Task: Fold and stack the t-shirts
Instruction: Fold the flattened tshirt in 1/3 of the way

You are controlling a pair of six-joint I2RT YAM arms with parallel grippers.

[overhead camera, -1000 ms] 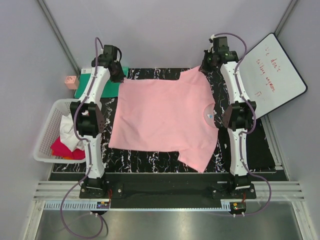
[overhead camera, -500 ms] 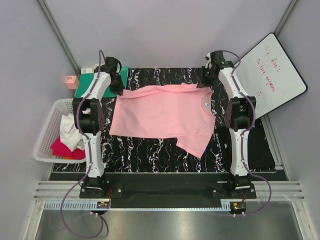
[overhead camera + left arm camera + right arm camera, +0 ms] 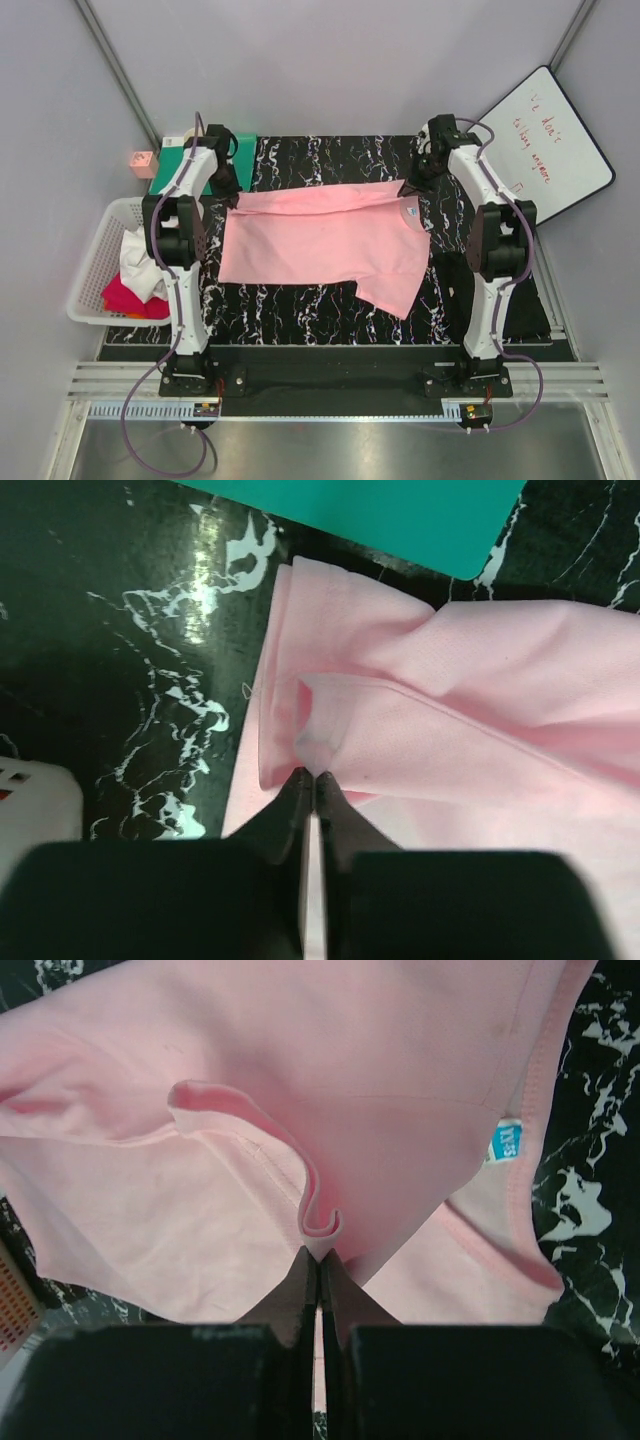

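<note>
The light pink t-shirt [image 3: 320, 240] lies across the black marbled table, its far edge lifted and folded toward me. My left gripper [image 3: 231, 194] is shut on the shirt's far left corner [image 3: 318, 742]. My right gripper [image 3: 411, 187] is shut on a pinched fold [image 3: 322, 1222] near the collar with its blue size tag [image 3: 507, 1140]. One sleeve [image 3: 395, 285] sticks out toward the near right. The white t-shirt [image 3: 137, 255] and the magenta-red t-shirt [image 3: 128, 298] lie crumpled in the white basket [image 3: 88, 270] at the left.
A green mat [image 3: 190, 165] lies at the table's far left corner, also in the left wrist view [image 3: 380, 515]. A small pink box [image 3: 142, 162] stands beside it. A whiteboard [image 3: 545, 150] leans at the far right.
Both grippers have pulled the shirt's far edge toward the near side, folding it over itself. The pink area on the table has shrunk from the far side.
</note>
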